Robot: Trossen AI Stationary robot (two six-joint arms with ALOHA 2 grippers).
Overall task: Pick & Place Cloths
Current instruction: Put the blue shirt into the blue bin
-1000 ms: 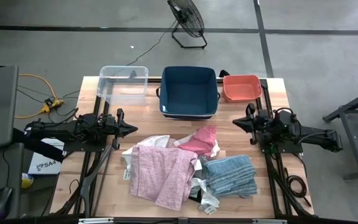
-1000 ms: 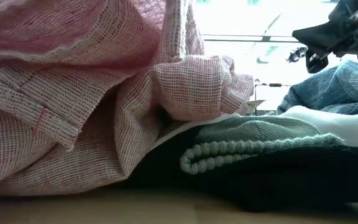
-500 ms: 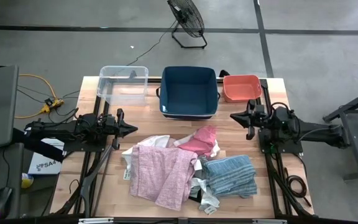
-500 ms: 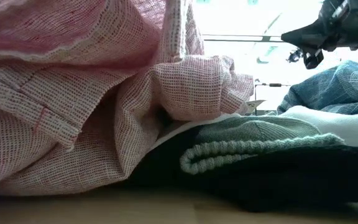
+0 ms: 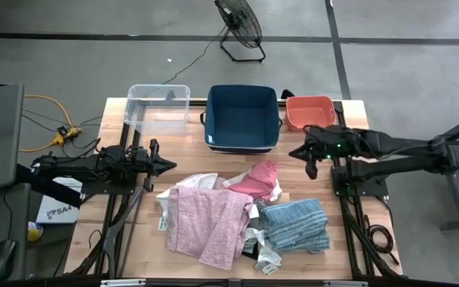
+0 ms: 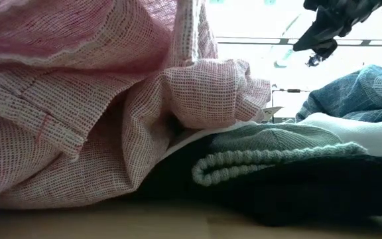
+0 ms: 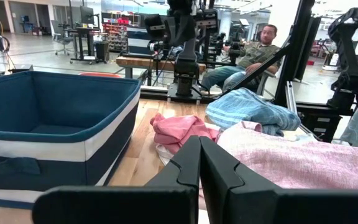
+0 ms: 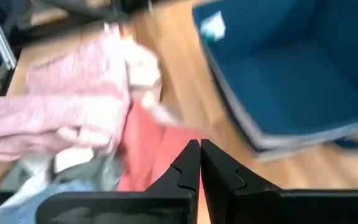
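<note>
The cloths [image 5: 241, 215] lie heaped at the worktop's [image 5: 118, 239] near-middle. The right end effector [image 5: 307, 155], fingers together and empty, hovers off the heap's right-rear side; the left end effector [image 5: 163, 167], also closed, waits left. Descending with fingers together risks shoving tangled pieces, not gripping one.

Evenly lit workshop table, with one camera blurred and another backlit.
From above, soft overhead light gives faint shadows. At table height, a light pink cloth [image 6: 78, 99] fills the near view, and the bright background behind it is washed out by glare. The right wrist view is smeared with blur; the left wrist view is sharp beyond its close, soft-edged fingers.
</note>
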